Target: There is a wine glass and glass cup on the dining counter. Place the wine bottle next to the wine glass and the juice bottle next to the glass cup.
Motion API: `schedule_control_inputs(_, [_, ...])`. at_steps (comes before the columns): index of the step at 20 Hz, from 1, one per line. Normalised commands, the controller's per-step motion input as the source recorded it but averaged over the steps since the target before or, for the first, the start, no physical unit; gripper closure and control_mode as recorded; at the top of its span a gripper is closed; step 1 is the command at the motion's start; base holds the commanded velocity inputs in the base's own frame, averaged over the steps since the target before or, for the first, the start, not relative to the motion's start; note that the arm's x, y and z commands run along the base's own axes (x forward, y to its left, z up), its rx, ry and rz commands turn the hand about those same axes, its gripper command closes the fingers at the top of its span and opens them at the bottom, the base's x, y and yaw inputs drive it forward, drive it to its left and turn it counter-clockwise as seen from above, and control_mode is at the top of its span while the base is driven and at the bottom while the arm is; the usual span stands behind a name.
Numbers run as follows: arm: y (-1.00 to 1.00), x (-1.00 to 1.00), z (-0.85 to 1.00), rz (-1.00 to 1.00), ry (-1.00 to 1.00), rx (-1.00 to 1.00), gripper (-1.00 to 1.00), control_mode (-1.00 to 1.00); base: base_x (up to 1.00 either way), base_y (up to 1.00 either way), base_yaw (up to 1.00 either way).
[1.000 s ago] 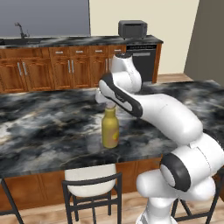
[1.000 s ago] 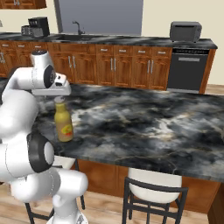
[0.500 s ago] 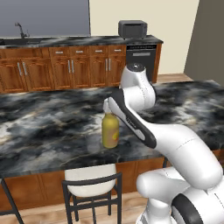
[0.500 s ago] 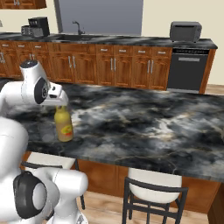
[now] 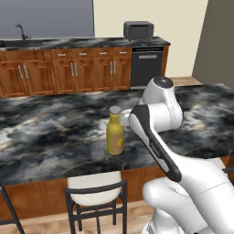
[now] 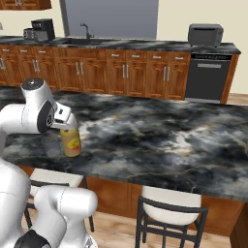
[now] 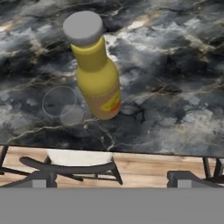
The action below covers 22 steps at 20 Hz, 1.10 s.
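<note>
- The juice bottle stands upright at upper centre of the hand view, just beside the faint glass cup
- The gripper is spread wide, empty
- Risk: a sweeping arm could topple either

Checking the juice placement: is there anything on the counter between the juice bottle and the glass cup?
Nothing: in the hand view, the juice bottle and the glass cup stand side by side, with bare dining counter in the narrow gap.

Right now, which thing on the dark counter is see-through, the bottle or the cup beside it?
The glass cup is see-through, just a faint clear outline on the counter. The juice bottle beside it is solid yellow with a pale cap.
</note>
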Motion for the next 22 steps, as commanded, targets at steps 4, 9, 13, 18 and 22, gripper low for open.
schedule_control_inputs(4, [-0.14,-0.35,0.0,-0.02,0.0,0.08,-1.0,-1.0,0.0,0.0,0.0])
schedule_control_inputs(9, [-0.02,-0.26,-0.02,-0.03,-0.01,0.0,-1.0,-1.0,0.0,0.0,0.0])
schedule_control_inputs(13, [0.01,-0.04,0.0,-0.02,0.0,-0.01,-1.0,-1.0,0.0,0.0,0.0])
schedule_control_inputs(18, [0.01,0.0,0.0,0.0,0.0,-0.01,-1.0,-1.0,0.0,0.0,0.0])
schedule_control_inputs(22, [0.0,0.0,0.0,0.0,0.0,0.0,-1.0,1.0,0.0,0.0,0.0])
